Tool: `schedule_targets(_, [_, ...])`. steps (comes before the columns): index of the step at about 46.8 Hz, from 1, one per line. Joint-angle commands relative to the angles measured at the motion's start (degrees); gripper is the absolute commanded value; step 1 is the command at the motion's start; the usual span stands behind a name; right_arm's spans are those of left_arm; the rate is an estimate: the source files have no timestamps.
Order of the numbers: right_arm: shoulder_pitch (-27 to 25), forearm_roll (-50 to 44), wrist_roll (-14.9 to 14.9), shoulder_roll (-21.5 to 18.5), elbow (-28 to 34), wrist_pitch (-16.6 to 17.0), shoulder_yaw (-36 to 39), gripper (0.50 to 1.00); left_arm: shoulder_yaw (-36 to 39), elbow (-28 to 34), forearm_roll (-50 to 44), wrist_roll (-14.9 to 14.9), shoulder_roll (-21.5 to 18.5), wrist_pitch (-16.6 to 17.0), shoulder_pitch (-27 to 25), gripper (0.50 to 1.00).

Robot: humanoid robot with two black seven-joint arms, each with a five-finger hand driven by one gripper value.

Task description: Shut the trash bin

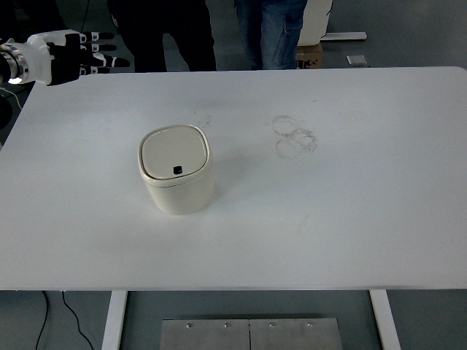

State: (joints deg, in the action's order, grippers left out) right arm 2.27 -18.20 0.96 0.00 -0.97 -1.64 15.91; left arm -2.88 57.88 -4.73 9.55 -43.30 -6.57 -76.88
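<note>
Trash bin (176, 179) lid shut on table (350, 219); left hand (69, 60) far-left, fingers (109, 63) spread.

1. A white table (350, 219) fills most of the view, with faint ring marks (293, 137) on its top.
2. Grey floor (408, 36) lies beyond it.
3. 2 people (219, 29) stand at the far edge.
4. A cardboard box (309, 55) sits behind them.
</note>
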Motion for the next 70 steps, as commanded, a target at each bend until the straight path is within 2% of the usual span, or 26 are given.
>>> schedule_targets(1, [0.0,0.0,0.0,0.0,0.0,0.0,0.0,0.991,-3.8,-1.5,-0.1,-3.1,0.2,0.6,3.0,1.0])
schedule_targets(10, [0.0,0.0,0.0,0.0,0.0,0.1,0.0,0.989,-12.5,-6.8,-0.1,-8.5,1.7,0.6,10.9,1.0])
schedule_targets(18, [0.0,0.0,0.0,0.0,0.0,0.0,0.0,0.991,-19.9,-13.1,0.4,-10.0,4.8,0.0,18.6,1.0])
schedule_targets(21, [0.0,0.0,0.0,0.0,0.0,0.0,0.0,0.991,-23.3,-15.3,0.6,-11.7,6.1,-0.1,21.0,1.0])
schedule_targets(27, [0.0,0.0,0.0,0.0,0.0,0.1,0.0,0.989,-30.7,-17.5,0.7,-15.3,7.9,-0.2,25.7,1.0])
schedule_targets(31, [0.0,0.0,0.0,0.0,0.0,0.0,0.0,0.989,-34.9,-18.2,0.7,-16.8,9.5,-0.5,28.4,1.0])
schedule_targets(44, [0.0,0.0,0.0,0.0,0.0,0.1,0.0,0.991,-46.6,-18.7,0.8,-17.0,13.8,-4.8,34.1,1.0])
schedule_targets(58, [0.0,0.0,0.0,0.0,0.0,0.0,0.0,0.989,-47.0,-18.8,0.1,-17.4,14.3,-7.0,35.8,1.0])
schedule_targets(70, [0.0,0.0,0.0,0.0,0.0,0.1,0.0,0.989,-47.1,-18.9,0.4,-17.7,13.2,-7.0,38.0,1.0])
